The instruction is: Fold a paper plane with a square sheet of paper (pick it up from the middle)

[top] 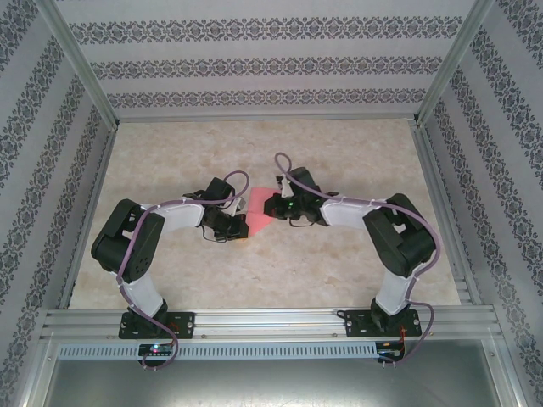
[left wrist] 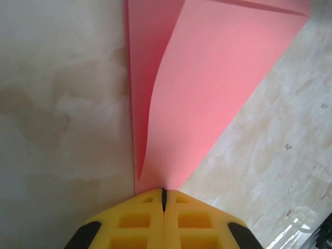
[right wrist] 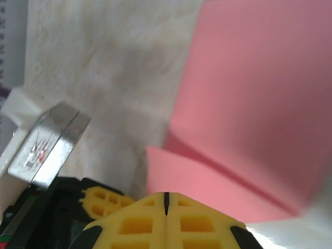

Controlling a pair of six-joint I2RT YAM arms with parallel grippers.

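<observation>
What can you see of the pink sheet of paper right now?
The salmon-pink sheet of paper is thin, plain and unmarked. It is partly folded: two layers show, the upper one bowing up, with a straight crease near its far edge. It is over the middle of the marbled table. The left gripper is shut on a tapering point of it. The right gripper, also shut, is above the paper and holds none of it.

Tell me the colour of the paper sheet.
The paper is plain salmon pink, best seen from the left wrist.
</observation>
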